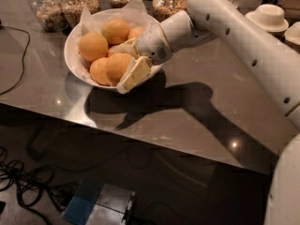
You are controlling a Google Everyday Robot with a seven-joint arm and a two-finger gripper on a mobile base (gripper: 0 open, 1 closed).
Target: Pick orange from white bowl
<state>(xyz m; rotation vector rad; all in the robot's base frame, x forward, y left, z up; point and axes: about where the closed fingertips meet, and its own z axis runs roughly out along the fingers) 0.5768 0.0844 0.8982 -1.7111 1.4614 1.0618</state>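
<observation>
Orange [111, 67] is the front one in the bowl [75, 64], low against the near rim and towards its right side, and it is round, so no long axis or pointing way can be told. The end effector [119, 65] reaches into the bowl from the right and is pinching this orange: one cream finger [136, 73] lies slantwise along the orange's right flank, over the rim, and the other [124, 48] lies across its upper side (both look to be touching the peel). The arm [234, 36] runs back from the bowl to the right and towards the camera, thick and white, and throws a dark shadow on the bench [187, 111]. The bowl is wide and glossy white, lined with crinkled paper [133, 8] that stands up above the far rim. It holds at least six oranges in all; the other oranges [93, 46] lie behind and to the left of the gripped one, packed close and touching one another. Behind the bowl stand four glass jars [46, 6] in a row, each filled with brownish, grainy stuff that cannot be told more closely. At the far right of the bench is a stack of small white dishes [269, 15], well apart from the bowl. A thin dark cable [19, 60] curves across the bench's left end.
</observation>
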